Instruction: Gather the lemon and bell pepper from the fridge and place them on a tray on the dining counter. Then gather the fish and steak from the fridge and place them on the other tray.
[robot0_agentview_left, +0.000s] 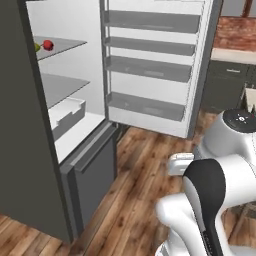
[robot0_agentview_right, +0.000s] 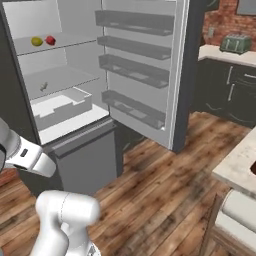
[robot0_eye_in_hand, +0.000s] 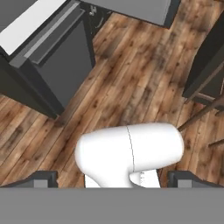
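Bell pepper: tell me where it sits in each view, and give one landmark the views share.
Left base view: bell pepper at upper left, on the fridge's upper glass shelf, right of the lemon.
Right base view: upper left, same shelf, right of the lemon.
Hand view: not in it.
Shared landmark: the open fridge door.

Lemon (robot0_agentview_left: 37, 47) half hidden behind fridge (robot0_agentview_left: 30, 150) wall, left base view. Small item (robot0_agentview_right: 44, 86) on middle shelf unidentifiable. Surface (robot0_agentview_right: 240, 162) cropped at right edge.

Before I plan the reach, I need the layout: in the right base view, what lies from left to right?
lemon → bell pepper → fridge door shelves → toaster
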